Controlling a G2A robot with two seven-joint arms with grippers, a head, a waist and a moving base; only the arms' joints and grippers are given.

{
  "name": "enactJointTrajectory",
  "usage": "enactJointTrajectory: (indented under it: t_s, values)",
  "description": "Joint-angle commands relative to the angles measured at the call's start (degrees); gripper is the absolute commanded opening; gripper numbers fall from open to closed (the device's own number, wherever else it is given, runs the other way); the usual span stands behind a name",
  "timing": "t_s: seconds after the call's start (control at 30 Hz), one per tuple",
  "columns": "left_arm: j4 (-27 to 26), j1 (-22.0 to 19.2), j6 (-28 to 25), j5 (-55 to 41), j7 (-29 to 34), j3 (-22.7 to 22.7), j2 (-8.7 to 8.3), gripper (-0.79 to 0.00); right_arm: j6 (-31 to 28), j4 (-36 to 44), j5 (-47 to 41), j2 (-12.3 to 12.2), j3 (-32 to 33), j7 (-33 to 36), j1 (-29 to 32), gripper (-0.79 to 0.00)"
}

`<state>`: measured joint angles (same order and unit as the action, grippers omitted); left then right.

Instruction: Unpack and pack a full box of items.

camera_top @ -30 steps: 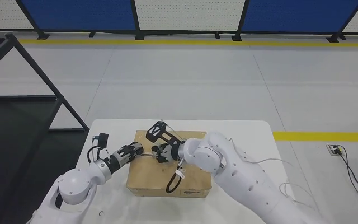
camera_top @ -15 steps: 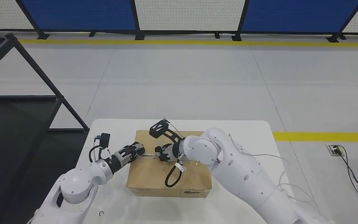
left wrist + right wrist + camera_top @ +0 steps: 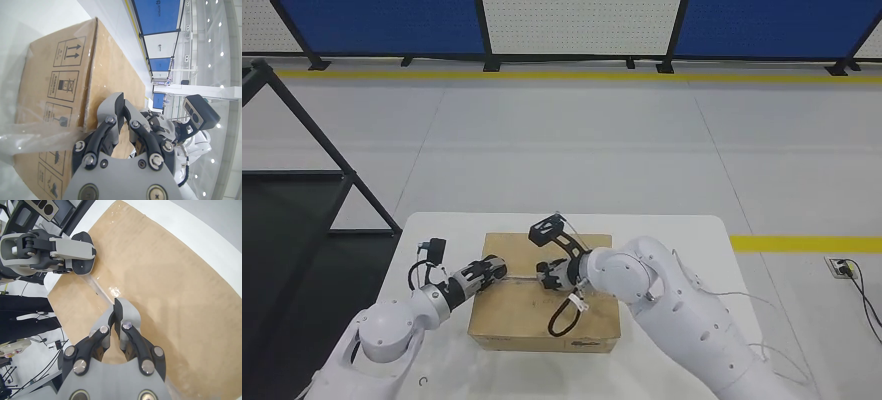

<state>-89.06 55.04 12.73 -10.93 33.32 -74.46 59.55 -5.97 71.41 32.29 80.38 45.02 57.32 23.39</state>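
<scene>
Currently, the brown corrugated cardboard box (image 3: 512, 315) sits on the white surface (image 3: 442, 235) with its flaps shut flat. At the box's left end, the left gripper (image 3: 122, 106) is over the top seam, jaws clenched on one end of the clear adhesive tape strip (image 3: 98, 287). The strip runs taut from there above the seam, lifted off the cardboard. Toward the middle of the lid, the right gripper (image 3: 115, 303) has its jaws clenched on the same strip farther along. Progress assessment: unpacking is at its first stage. The seal appears partly peeled. The flaps are not yet opened, the contents are hidden inside, and all repacking remains.
</scene>
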Motion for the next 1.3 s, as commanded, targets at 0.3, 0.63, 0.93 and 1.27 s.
enactJointTrajectory:
  t_s: [0.3,0.63,0.93,1.27]
  values:
    - [0.2,-0.4,0.26,0.28,0.1,0.09,0.2,-0.785,3.25,7.18,3.3,-3.07,7.82,3.95,6.86,-0.785]
    - [0.11,-0.28,0.52,0.63,0.2,-0.22,0.28,-0.785,5.47,14.28,5.7,-5.49,15.28,4.42,13.9,-0.785]
    - [-0.16,-0.12,0.47,0.71,0.21,-0.36,0.4,-0.785,6.56,21.57,8.59,-6.9,19.3,3.5,19.06,-0.785]
    - [-0.87,0.22,0.61,1.05,0.18,-0.59,0.47,-0.785,8.12,24.29,10.67,-7.61,21.39,3.24,20.83,-0.785]
